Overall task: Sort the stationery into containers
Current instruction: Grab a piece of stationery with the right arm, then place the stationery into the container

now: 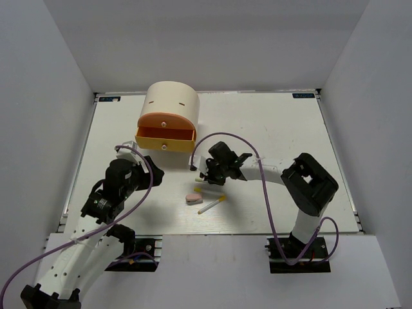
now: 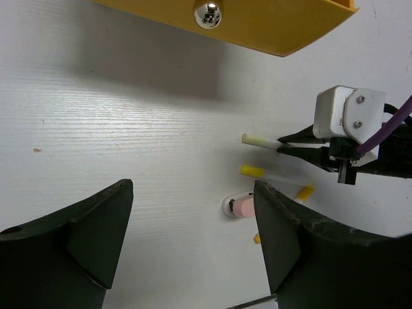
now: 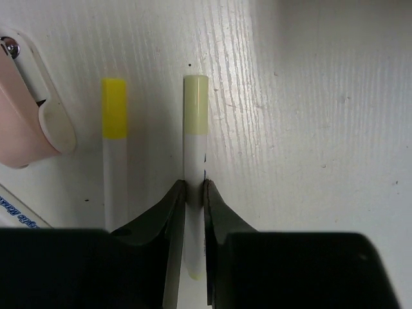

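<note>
Near yellow drawer [image 1: 165,136], right gripper [image 3: 194,193] pinches pale-capped pen [image 3: 196,109]; left gripper [image 2: 193,193] spread.

Yellow drawer [image 1: 165,136] open at 11 o'clock; right gripper [image 1: 198,175] centre; stapler [image 1: 193,198], yellow-tipped pen [image 1: 211,205] at 6; left gripper [image 1: 156,174] at 9.

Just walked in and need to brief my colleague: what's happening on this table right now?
The right gripper has its fingers shut on a thin white pen with a pale yellow-green tip. The pen appears to lie on the table beside a second, yellow-tipped pen. The left gripper hovers open near the cream chest, whose yellow drawer is pulled out.
</note>
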{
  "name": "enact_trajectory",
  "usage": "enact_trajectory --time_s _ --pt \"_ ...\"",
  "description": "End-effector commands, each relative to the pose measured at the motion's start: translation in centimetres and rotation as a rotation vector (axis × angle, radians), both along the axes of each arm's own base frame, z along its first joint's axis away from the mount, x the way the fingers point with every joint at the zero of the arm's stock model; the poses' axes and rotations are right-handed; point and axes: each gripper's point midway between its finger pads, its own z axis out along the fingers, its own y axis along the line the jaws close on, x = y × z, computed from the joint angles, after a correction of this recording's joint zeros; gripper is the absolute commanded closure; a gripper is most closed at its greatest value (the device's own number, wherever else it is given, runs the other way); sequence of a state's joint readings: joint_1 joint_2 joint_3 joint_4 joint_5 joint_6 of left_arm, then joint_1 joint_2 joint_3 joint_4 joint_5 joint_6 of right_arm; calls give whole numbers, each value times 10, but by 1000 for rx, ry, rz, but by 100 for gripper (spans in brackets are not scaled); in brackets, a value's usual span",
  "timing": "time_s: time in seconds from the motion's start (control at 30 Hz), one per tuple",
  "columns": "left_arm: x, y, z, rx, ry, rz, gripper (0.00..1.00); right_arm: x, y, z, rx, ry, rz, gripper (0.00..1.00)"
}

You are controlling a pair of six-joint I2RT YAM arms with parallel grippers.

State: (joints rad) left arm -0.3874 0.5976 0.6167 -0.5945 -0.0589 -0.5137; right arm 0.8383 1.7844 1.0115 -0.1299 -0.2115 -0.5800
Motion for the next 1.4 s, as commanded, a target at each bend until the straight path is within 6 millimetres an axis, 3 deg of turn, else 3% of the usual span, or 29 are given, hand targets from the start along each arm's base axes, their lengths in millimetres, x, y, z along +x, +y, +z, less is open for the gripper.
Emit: enact_trajectory --time_s 0.0,0.1,0.23,0.27,0.37,0.47,0.63,0.7,0.8,0.93,1.0,1.1,1.37 --pt "0 -1 11 -19 -19 -3 15 -11 -34 -27 -122 37 -35 100" --pt "0 -1 11 -19 -19 -3 15 -14 -25 3 -33 46 5 100" --pt "-1 -1 14 -31 -27 1 15 -17 -6 85 148 12 81 100" --pt "-1 -1 14 -31 -27 1 15 -19 -3 96 173 13 94 100" --pt "-1 -1 14 -31 -27 1 15 -7 15 162 291 -79 132 100" --pt "-2 -1 16 -34 -35 1 15 5 30 205 359 -143 148 100" --pt "-2 -1 18 -38 -44 1 15 33 58 253 434 -200 135 100" --pt "-2 -1 18 -38 -44 1 15 47 71 252 430 -207 131 100" --pt "-2 -1 18 -38 -44 1 15 68 90 270 461 -265 127 100" --pt "-3 0 20 -42 -54 1 15 85 110 270 467 -284 128 100" --pt "-2 1 20 -38 -55 9 15 87 118 277 483 -285 135 100" --pt "-2 1 20 -38 -55 9 15 84 125 272 489 -271 151 100" --pt "-1 -1 20 -45 -62 1 15 82 131 245 462 -229 142 99"
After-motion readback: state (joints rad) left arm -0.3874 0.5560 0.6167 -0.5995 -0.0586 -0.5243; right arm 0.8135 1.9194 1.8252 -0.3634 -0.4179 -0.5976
